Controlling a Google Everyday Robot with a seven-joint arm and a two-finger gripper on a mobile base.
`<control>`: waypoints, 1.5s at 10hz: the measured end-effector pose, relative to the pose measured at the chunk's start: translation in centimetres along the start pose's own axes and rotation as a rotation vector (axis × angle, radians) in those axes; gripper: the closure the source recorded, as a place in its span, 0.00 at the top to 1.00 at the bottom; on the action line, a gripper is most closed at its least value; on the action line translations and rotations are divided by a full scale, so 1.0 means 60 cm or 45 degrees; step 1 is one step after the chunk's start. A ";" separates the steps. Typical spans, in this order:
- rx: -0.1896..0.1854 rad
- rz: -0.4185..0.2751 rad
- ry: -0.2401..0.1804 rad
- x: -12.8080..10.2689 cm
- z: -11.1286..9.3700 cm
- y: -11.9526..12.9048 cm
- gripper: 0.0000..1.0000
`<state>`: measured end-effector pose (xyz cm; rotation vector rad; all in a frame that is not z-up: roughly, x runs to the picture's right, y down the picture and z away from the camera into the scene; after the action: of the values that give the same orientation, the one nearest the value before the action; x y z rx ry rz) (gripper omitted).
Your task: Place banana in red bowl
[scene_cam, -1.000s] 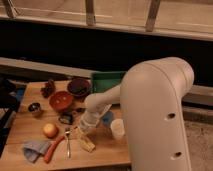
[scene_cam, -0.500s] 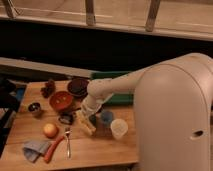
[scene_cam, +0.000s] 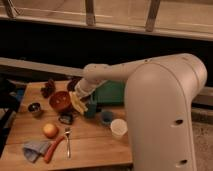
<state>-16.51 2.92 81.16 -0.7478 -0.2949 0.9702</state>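
Observation:
The pale yellow banana (scene_cam: 77,103) hangs in my gripper (scene_cam: 81,98), lifted above the wooden table (scene_cam: 95,142), just right of the red bowl (scene_cam: 60,101). The gripper is shut on the banana's upper end, and the banana slants down to the right. The red bowl stands at the table's back left, with its red inside showing. My white arm (scene_cam: 150,95) reaches in from the right and hides the table's right part.
A dark maroon bowl (scene_cam: 74,83) stands behind the red bowl. A green box (scene_cam: 107,92), a white cup (scene_cam: 118,128), a blue cup (scene_cam: 105,117), an apple (scene_cam: 49,130), a fork (scene_cam: 68,142), a reddish stick (scene_cam: 54,149), a blue cloth (scene_cam: 32,150) and a small metal cup (scene_cam: 34,108) are also there.
The gripper lifted the banana off the table front and carried it back and left, to beside the red bowl.

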 end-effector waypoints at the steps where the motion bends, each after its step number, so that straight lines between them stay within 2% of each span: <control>1: -0.026 -0.035 -0.022 -0.034 0.006 0.010 0.00; 3: -0.040 -0.058 -0.042 -0.058 0.007 0.013 0.00; 6: -0.042 -0.057 -0.037 -0.056 0.009 0.013 0.02; 8: -0.054 -0.036 -0.017 -0.044 0.020 0.011 0.16; 9: -0.065 -0.036 -0.011 -0.039 0.037 0.010 0.26; 11: -0.103 -0.076 -0.009 -0.058 0.071 0.025 0.48; 13: -0.135 -0.116 -0.018 -0.084 0.085 0.043 0.68; 14: -0.144 -0.132 -0.026 -0.094 0.084 0.048 0.76; 15: -0.152 -0.146 -0.028 -0.098 0.085 0.052 0.80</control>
<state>-24.48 1.37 83.18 -0.8203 -0.4135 0.8580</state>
